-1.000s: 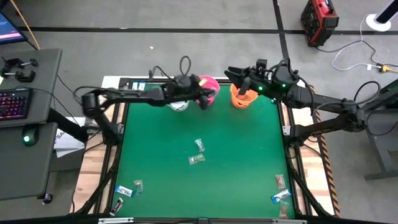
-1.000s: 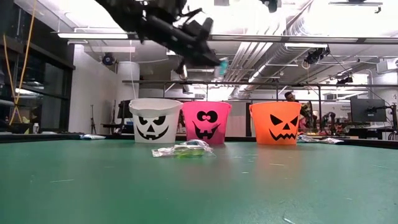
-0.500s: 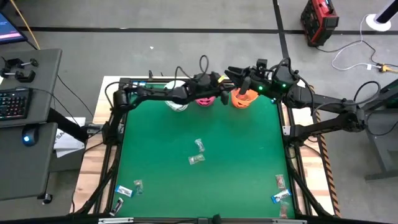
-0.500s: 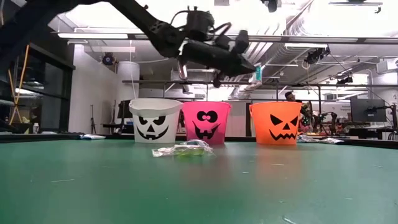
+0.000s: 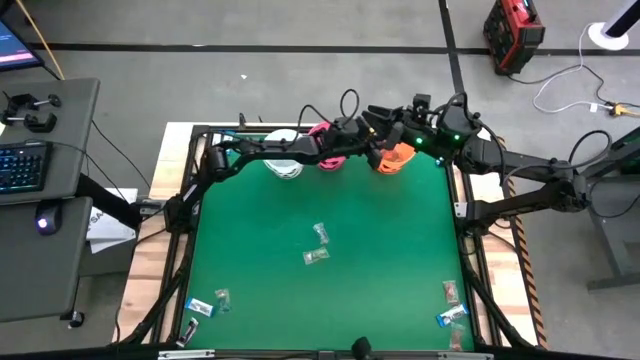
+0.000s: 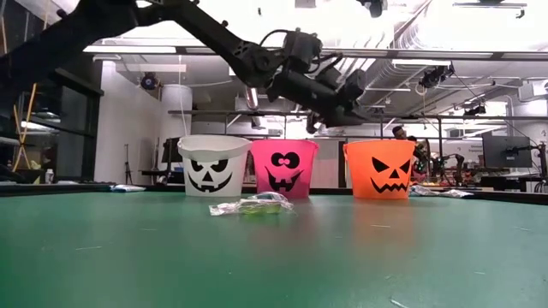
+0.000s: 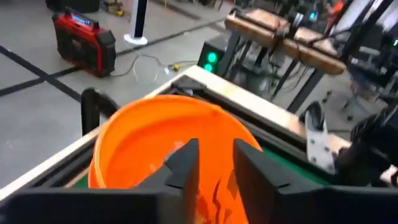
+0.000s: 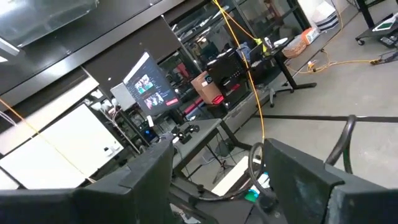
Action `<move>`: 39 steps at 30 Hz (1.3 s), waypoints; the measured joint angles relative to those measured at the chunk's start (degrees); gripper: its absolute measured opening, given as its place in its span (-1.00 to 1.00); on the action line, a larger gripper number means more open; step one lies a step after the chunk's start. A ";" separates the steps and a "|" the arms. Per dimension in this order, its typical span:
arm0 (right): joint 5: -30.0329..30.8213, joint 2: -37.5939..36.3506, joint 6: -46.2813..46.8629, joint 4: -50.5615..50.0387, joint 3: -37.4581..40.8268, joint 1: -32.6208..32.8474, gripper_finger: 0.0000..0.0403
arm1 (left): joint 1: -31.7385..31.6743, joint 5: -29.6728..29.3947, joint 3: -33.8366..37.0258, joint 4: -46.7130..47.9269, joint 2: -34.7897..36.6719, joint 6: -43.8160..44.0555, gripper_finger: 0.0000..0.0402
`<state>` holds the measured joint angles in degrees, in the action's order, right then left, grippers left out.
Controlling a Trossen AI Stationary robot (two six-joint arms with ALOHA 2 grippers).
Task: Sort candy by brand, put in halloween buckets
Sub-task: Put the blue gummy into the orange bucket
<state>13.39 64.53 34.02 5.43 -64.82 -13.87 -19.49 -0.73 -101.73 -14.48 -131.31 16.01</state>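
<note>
Candy point(image 5: 316, 256) lies loose mid-table, unsorted. Beyond, the left gripper point(image 7: 214, 163) hangs over the orange bucket point(image 7: 130, 146) for a drop, fingers parted, nothing visibly between them. The right gripper point(image 5: 377, 122) waits behind, spread wide, empty.

high: overhead, straight down | low: table-level | both share orange bucket point(image 5: 397, 157) | right wrist: perhaps roomward

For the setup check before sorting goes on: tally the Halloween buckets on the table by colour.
White bucket: 1
Pink bucket: 1
Orange bucket: 1
Total: 3
</note>
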 joint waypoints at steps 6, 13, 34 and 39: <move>0.08 0.00 -0.91 0.08 0.00 -0.01 0.21 | -0.46 0.97 -0.13 9.80 4.19 -0.74 -0.11; 0.11 0.00 -1.67 0.77 0.00 -0.02 0.21 | -4.08 8.58 0.12 40.25 14.95 -9.51 0.06; -16.97 7.35 4.76 -15.75 0.02 5.29 0.21 | 18.20 2.96 55.89 36.07 80.45 19.66 -0.18; -18.33 12.74 6.20 -11.95 0.02 7.90 0.21 | 34.28 4.09 54.73 55.77 81.67 25.16 -0.25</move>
<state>-4.95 77.27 40.22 -6.52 -64.79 -5.96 14.80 3.36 -47.01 41.29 -49.64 41.17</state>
